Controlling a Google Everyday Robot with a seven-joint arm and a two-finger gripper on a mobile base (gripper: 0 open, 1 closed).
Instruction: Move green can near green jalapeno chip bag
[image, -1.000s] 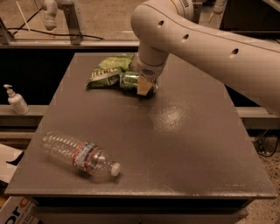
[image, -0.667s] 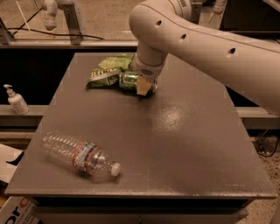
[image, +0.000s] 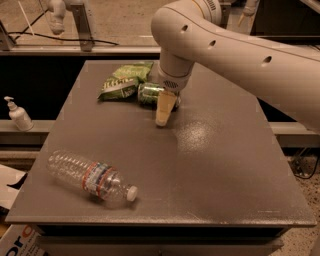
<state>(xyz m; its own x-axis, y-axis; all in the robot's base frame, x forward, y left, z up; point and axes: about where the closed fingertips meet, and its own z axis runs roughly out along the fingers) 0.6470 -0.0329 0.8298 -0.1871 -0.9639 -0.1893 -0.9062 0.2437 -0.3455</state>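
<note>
The gripper (image: 163, 113) hangs low over the far middle of the table (image: 225, 190), its pale tip pointing down and close to the tabletop. It is open and holding nothing, with a finger visible below the thick wrist, but how far open cannot be told from this view, since the wrist covers most of it.

The green can (image: 149, 94) sits right against the gripper, at about 10 o'clock from the tip. It seems to lie on its side, with its long axis running roughly from 9 to 3 o'clock, and its 3 o'clock end is hidden behind the gripper. I cannot tell whether the two touch or only overlap in view.

The green chip bag (image: 122, 82) lies at about 10 o'clock from the can, flat and crinkled. Its near edge is just beside the can, possibly touching it. Judged from this, the can is already close to the bag, and the task looks at or near its end. The relation that matters is that the can lies between the gripper and the bag. Any pull away would best go up or toward 4 o'clock, so the can is not dragged or set rolling.

Further out, a clear water bottle (image: 92, 177) lies on its side at about 7 o'clock, well apart, near the front left corner. A white pump bottle (image: 19, 114) stands off the table at 9 o'clock.
</note>
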